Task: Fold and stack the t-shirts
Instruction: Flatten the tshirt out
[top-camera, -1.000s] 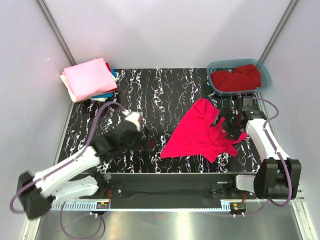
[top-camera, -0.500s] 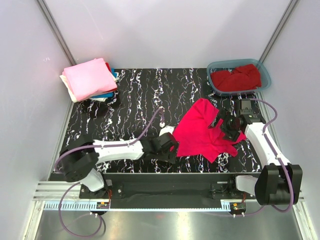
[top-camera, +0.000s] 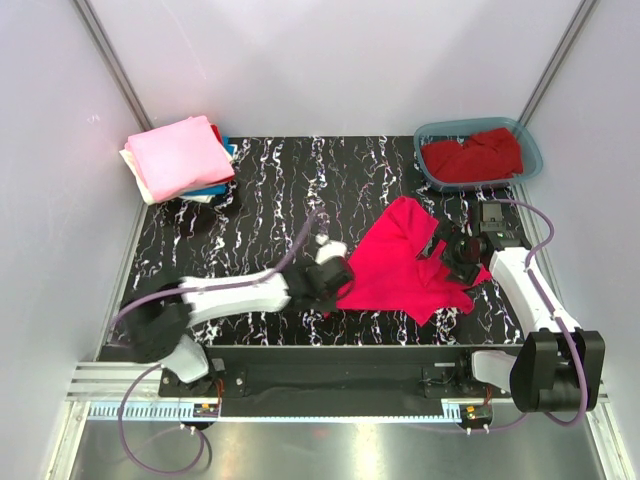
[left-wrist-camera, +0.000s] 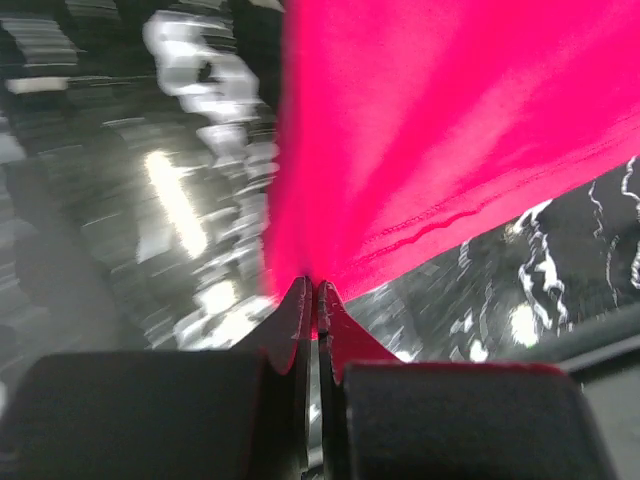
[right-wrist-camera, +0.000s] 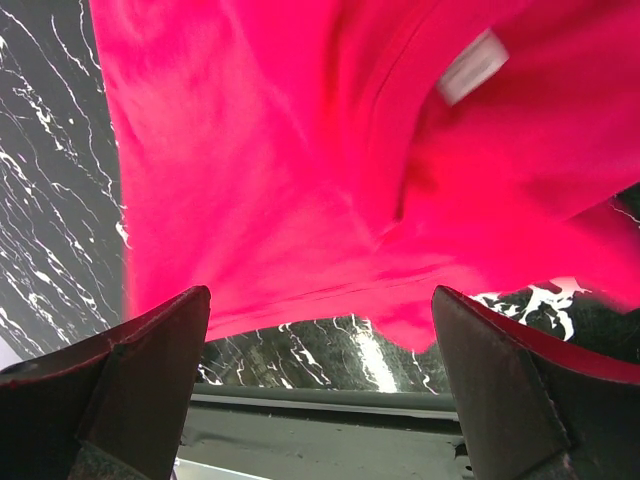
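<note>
A bright pinkish-red t-shirt (top-camera: 400, 262) lies crumpled on the black marbled table (top-camera: 270, 190), right of centre. My left gripper (top-camera: 335, 285) sits at its lower-left corner. In the left wrist view this gripper (left-wrist-camera: 310, 287) is shut on the shirt's hem (left-wrist-camera: 430, 130). My right gripper (top-camera: 462, 250) hovers over the shirt's right side. In the right wrist view it (right-wrist-camera: 320, 310) stands open above the fabric (right-wrist-camera: 280, 150), and a white neck label (right-wrist-camera: 472, 65) shows. Folded t-shirts (top-camera: 180, 158), a light pink one on top, are stacked at the far left.
A teal plastic tub (top-camera: 432, 135) at the far right corner holds a darker red shirt (top-camera: 475, 155). The table's near edge (right-wrist-camera: 330, 400) lies well clear of the right gripper's fingers. White walls enclose the back and both sides.
My left arm moved down and slightly right to the shirt's lower-left corner and closed on it. The right gripper shifted slightly over the shirt and stayed open.
</note>
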